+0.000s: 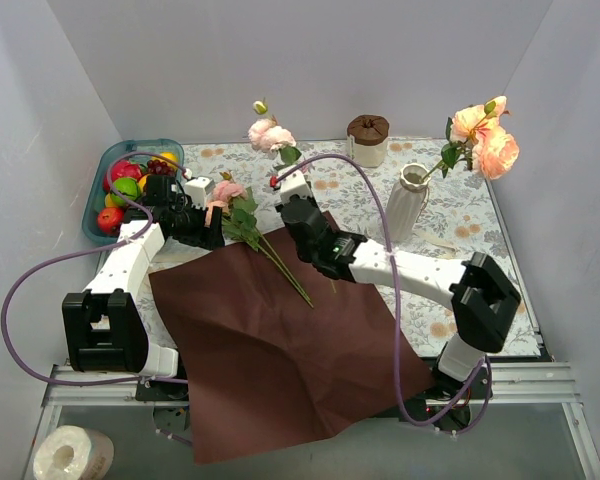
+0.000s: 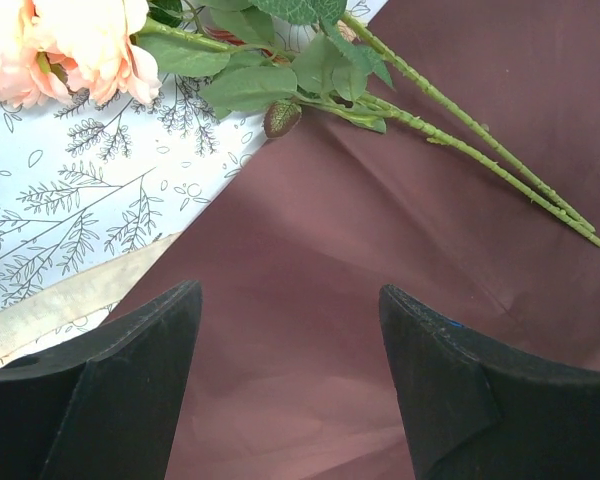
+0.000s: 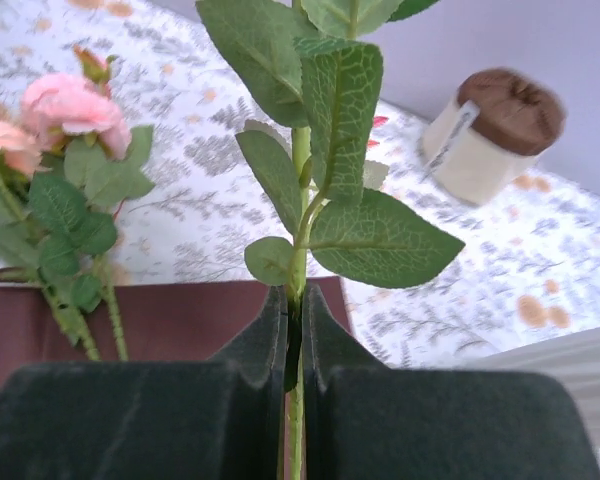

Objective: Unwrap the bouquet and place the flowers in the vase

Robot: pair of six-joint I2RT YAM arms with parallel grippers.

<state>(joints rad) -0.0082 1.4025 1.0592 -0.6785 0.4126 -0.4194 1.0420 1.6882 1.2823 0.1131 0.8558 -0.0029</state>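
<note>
Floral tablecloth [image 1: 460,215]: vase [image 1: 407,205] holds peach roses [image 1: 488,140]; basket [image 1: 95,190] holds fruit [image 1: 125,185]. Right hand [image 3: 294,320] clamps flower stem [image 3: 298,262]; left hand [image 2: 290,292] spread wide.

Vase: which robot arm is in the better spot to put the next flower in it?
Right, probably. The right gripper is shut on a flower stem, and the vase stands on its side. The left gripper is open and empty over the maroon paper, farther from the vase.

I see the wrap paper [image 1: 280,340] matt, creased; vase [image 1: 408,205] ribbed, smooth, looks ceramic; leaves [image 3: 380,240] veined, cloth-like; left fingers [image 2: 110,400] matt blk, fine-grained; teal tub [image 1: 92,215] smooth plastic.
</note>
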